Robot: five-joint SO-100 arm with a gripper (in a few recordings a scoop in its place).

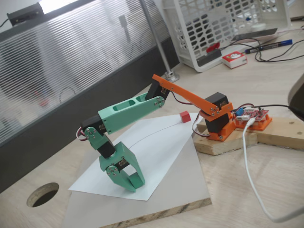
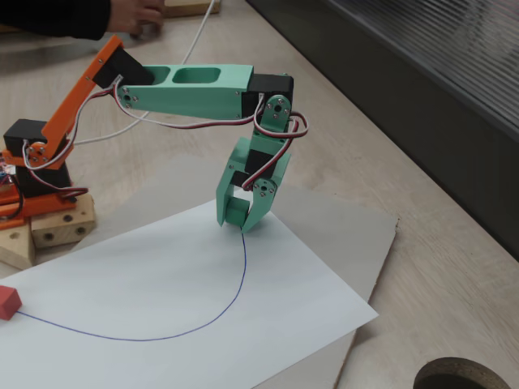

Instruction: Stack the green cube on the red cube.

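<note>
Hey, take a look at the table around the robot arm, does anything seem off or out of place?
Mostly tidy. The odd bit is where the red cube sits: right at the corner of the white paper, at one end of the drawn curve. The gripper is down at the curve's other end, far from it. Whether its jaws hold the green cube is unclear.
</note>
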